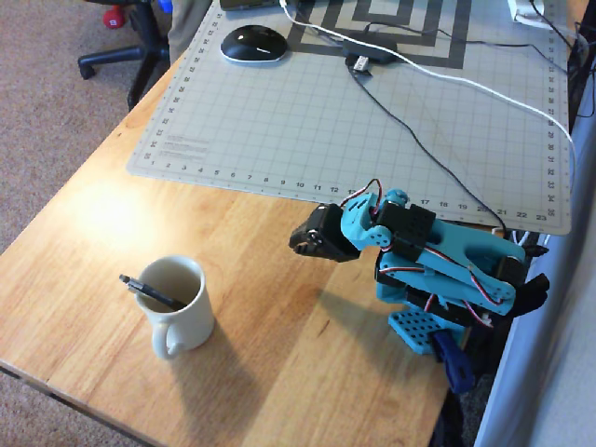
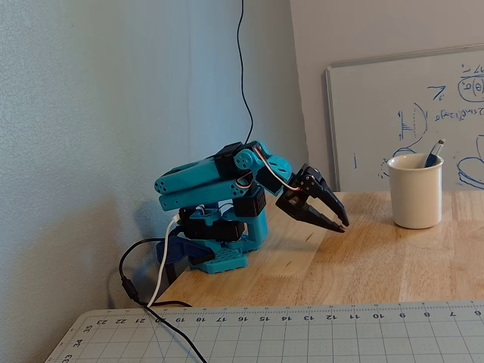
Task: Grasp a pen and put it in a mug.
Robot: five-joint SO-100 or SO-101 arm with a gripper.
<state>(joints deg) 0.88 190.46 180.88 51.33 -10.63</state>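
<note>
Cutting mat (image 2: 302, 333) at front edge | tool (image 2: 338, 221) nearly closed, empty, low over desk (image 2: 378, 265) | pen (image 1: 151, 292) leaning inside mug (image 1: 177, 303) | risk: pen apparently overhangs rim, knock could tip it out

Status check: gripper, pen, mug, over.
Gripper empty, shut, folded back near base. Pen in mug, leaning on rim. Nothing in the way.

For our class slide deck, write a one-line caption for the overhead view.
Pen resting inside the mug, folded arm's end effector clear of both.
</note>
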